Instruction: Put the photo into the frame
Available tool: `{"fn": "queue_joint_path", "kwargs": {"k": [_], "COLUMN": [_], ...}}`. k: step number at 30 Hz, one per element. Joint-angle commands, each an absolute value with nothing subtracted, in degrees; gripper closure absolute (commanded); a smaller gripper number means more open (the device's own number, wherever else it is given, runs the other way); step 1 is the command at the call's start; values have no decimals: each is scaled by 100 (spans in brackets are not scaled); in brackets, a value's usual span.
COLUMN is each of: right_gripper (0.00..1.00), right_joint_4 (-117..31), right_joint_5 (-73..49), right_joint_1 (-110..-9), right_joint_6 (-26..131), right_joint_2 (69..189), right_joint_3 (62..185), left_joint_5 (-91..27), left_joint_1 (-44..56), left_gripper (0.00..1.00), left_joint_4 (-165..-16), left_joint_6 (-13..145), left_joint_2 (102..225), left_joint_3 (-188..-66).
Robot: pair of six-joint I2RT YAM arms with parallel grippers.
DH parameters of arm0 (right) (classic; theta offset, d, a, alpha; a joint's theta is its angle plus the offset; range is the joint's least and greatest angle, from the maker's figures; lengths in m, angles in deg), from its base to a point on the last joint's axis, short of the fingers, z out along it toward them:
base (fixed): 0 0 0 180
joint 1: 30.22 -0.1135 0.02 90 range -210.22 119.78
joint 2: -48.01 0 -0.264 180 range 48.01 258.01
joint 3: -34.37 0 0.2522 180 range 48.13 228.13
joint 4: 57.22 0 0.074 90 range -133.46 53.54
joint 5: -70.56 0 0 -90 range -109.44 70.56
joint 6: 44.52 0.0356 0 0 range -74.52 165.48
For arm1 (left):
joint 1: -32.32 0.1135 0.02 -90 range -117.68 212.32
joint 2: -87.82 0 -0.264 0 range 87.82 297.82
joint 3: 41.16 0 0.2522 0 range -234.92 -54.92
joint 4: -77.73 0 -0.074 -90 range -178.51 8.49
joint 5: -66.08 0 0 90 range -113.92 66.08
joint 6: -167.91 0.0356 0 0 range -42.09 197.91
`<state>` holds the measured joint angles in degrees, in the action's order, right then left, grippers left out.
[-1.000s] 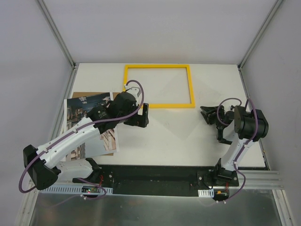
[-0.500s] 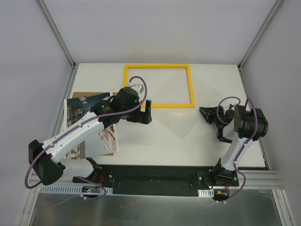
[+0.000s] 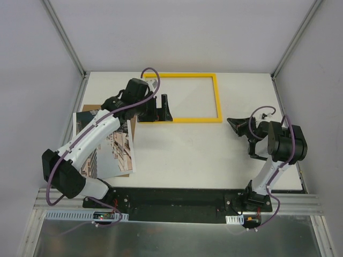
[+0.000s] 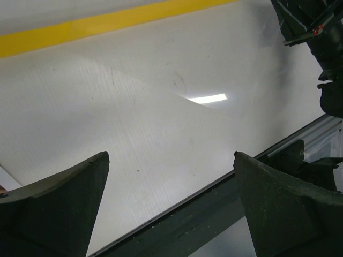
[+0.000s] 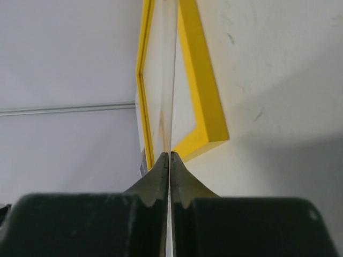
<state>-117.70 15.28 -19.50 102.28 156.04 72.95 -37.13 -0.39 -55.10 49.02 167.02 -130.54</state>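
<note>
The yellow frame (image 3: pixel 217 96) lies flat at the back of the table. My left gripper (image 3: pixel 167 111) stands open over its near-left corner with nothing between its fingers. In the left wrist view the gripper (image 4: pixel 171 160) looks across a glossy clear sheet (image 4: pixel 161 101) towards a frame rail (image 4: pixel 107 24). The photo (image 3: pixel 115 152), a street print, lies at the left on a brown board (image 3: pixel 91 108), partly under the left arm. My right gripper (image 3: pixel 236 124) is right of the frame. In the right wrist view that gripper (image 5: pixel 170 155) is shut on the thin edge of the clear sheet (image 5: pixel 172 107), in front of the frame's corner (image 5: pixel 201 85).
A black rail (image 3: pixel 177 201) carrying both arm bases runs along the near edge. Grey walls with metal posts (image 3: pixel 67 43) close in the left, right and back sides. The brown board lies within the table's left edge.
The left arm swung up and back from the table's middle to the frame's near-left corner, still open. The right gripper's jaws closed fully and it lifted slightly.
</note>
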Motion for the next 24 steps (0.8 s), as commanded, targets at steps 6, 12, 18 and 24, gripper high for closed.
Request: {"fn": "queue_joint_path", "kwargs": {"k": [6,12,18,24], "right_gripper": [99,99,99,99], "right_joint_4": [-11978,-8143,-6000,-4901], "right_joint_5": [2134,2161,2283,2336], "right_joint_1": [-1993,-2151,-2240,-2459], "right_joint_6": [10270,8832,8117,7774], "right_joint_2": [13953,12310,11438,10963], "right_joint_3": [7546,8529,9409,10033], "left_joint_5": [-4931,-5274,-5704,-6645], "left_joint_1": [814,1087,1307,1369], "left_gripper": [1,1,1,1], "left_joint_4": [-5573,-5687,-6047,-6671], "left_joint_6": [5207,5251,5189,5312], "left_joint_2": [17728,18475,18959,19522], "left_joint_3": [-14394,-14949,-14940,-15011]}}
